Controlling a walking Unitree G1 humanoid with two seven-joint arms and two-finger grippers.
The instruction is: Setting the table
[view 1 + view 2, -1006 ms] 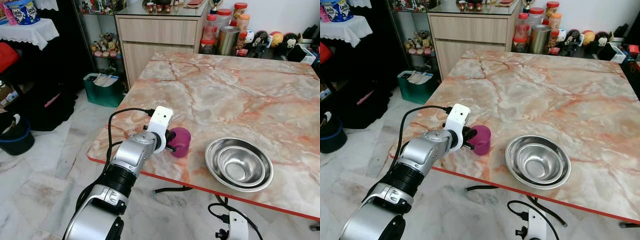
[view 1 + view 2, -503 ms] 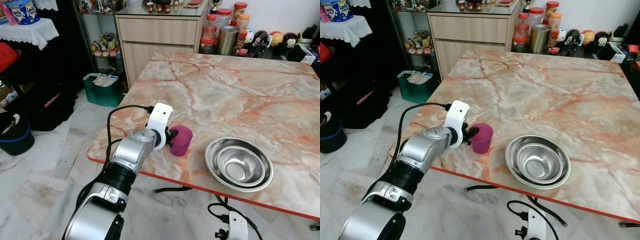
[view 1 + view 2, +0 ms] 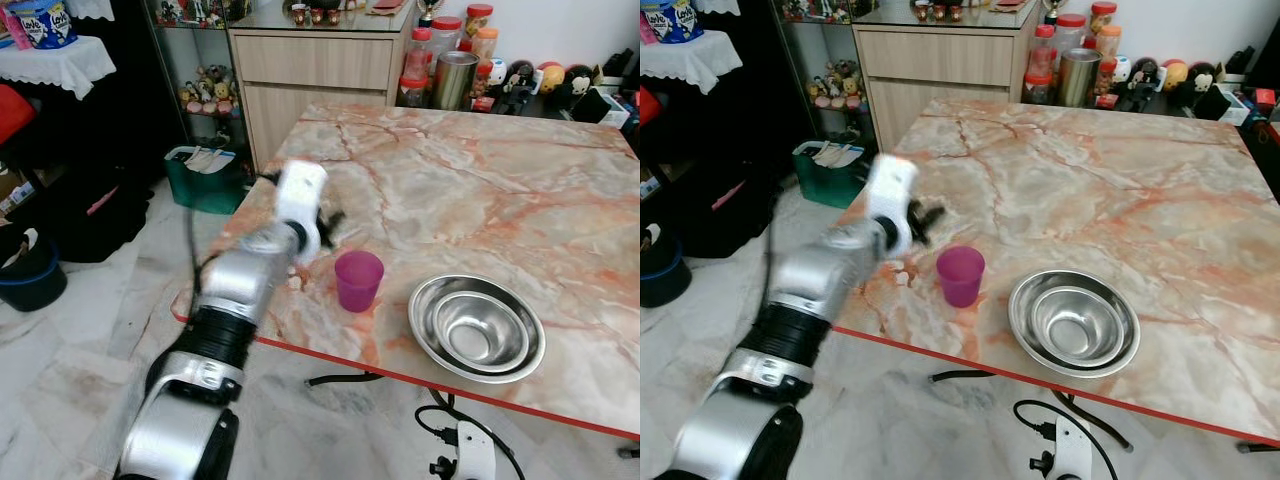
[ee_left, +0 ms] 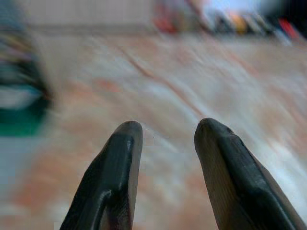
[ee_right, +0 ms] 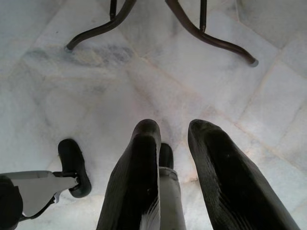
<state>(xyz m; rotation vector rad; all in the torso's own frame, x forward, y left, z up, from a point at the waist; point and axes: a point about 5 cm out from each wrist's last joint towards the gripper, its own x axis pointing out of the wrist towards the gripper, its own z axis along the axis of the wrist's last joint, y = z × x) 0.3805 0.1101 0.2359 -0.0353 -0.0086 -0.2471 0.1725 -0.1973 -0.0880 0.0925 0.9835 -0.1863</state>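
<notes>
I see left gripper [image 3: 322, 225] blurred, fingers parted, empty | purple cup [image 3: 358, 281] upright just beside it, seemingly apart | steel bowl [image 3: 477, 328] near

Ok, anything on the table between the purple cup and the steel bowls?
No. In the left eye view, only bare marble separates the purple cup from the steel bowls.

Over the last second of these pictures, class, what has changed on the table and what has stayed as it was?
The left claw let go of the purple cup and drew back up and away toward the robot's left, its fingers now open and apart from the cup. The cup, tilted in the grip a second ago, stands upright on the marble table. The steel bowl kept its place, and the right claw hangs idle over the floor.
</notes>
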